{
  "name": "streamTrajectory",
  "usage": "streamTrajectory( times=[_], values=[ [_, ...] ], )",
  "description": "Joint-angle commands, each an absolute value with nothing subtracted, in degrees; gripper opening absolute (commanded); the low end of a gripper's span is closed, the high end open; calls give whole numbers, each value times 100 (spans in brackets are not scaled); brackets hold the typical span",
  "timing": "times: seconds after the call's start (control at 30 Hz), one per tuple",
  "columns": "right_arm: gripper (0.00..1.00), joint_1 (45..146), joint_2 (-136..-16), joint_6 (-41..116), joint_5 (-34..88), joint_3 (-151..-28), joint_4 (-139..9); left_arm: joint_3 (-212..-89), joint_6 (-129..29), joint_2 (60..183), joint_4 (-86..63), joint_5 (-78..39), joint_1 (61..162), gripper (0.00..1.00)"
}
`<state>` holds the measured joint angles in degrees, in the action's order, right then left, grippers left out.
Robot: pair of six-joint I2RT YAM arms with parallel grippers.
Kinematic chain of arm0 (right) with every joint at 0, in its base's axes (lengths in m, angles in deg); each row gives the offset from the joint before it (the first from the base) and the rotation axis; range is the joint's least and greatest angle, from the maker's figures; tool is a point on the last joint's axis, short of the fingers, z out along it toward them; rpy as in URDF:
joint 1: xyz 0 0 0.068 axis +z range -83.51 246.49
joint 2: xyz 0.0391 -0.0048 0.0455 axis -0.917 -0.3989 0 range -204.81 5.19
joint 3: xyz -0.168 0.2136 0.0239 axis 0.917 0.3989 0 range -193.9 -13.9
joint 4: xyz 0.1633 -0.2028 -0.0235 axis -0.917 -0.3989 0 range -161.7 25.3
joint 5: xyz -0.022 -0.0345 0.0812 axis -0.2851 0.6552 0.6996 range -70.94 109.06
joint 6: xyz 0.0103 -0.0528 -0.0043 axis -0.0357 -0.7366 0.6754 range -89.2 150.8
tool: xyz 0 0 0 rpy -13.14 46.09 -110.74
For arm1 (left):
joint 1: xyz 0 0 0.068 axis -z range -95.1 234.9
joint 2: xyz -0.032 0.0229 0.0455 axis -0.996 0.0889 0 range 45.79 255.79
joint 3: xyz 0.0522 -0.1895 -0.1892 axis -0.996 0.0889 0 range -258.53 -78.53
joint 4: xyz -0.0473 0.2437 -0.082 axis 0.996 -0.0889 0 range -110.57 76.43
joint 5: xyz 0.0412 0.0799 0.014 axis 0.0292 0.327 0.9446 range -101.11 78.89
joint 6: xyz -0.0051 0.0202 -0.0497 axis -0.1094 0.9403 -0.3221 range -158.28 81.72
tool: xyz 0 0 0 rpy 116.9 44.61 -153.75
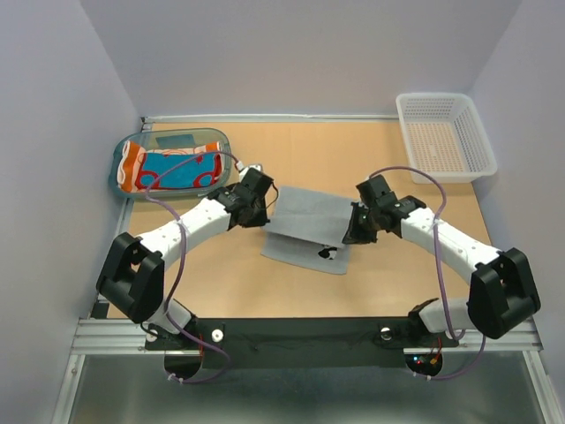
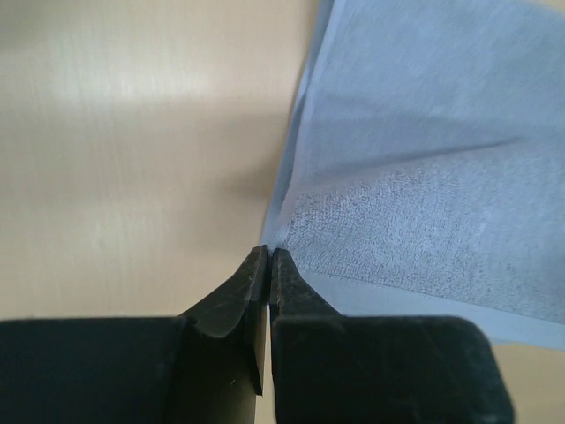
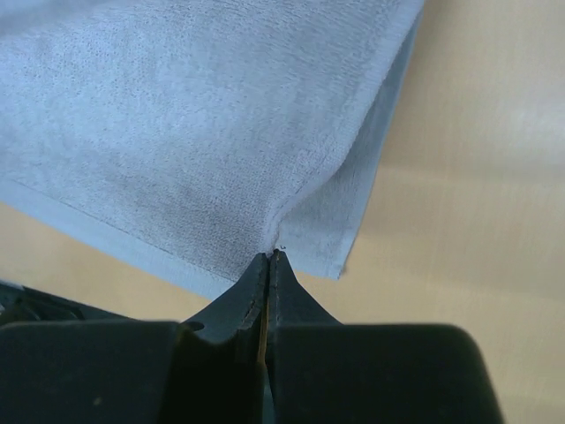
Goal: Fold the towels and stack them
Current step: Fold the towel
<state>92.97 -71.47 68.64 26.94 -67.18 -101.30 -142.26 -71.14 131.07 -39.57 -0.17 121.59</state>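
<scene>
A light grey towel [image 1: 305,225] with a dark panda print near its front edge is partly lifted at the middle of the table, its upper layer stretched between both grippers. My left gripper [image 1: 265,210] is shut on the towel's left edge [image 2: 371,221], the jaws pinched together at the cloth [image 2: 267,253]. On the right side, my right gripper [image 1: 355,231] is shut on a fold of the same towel [image 3: 177,132], near its corner [image 3: 271,256]. Other towels, orange, teal-blue and red [image 1: 172,168], lie in the teal tray.
The translucent teal tray [image 1: 190,138] sits at the back left corner. A white mesh basket [image 1: 446,137] stands at the back right. Purple-grey walls close the table on three sides. Both arms reach inward from the near edge.
</scene>
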Motion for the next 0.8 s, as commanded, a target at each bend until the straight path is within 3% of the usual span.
streamTrajectory(
  times=[0.0,0.2,0.77],
  values=[
    [1,9619,-7390,6999,2908,-6366,-10311,-13489,-7062,13025,-3828,-274,12190,0],
    [1,9734,-7707,7061,2645,-5899,-9933,-12749,-7141,13368,-3256,-600,12216,0],
    [2,9743,-7515,7096,2636,-5714,-9942,-12722,-7344,13474,-3141,-513,12357,0]
  ],
)
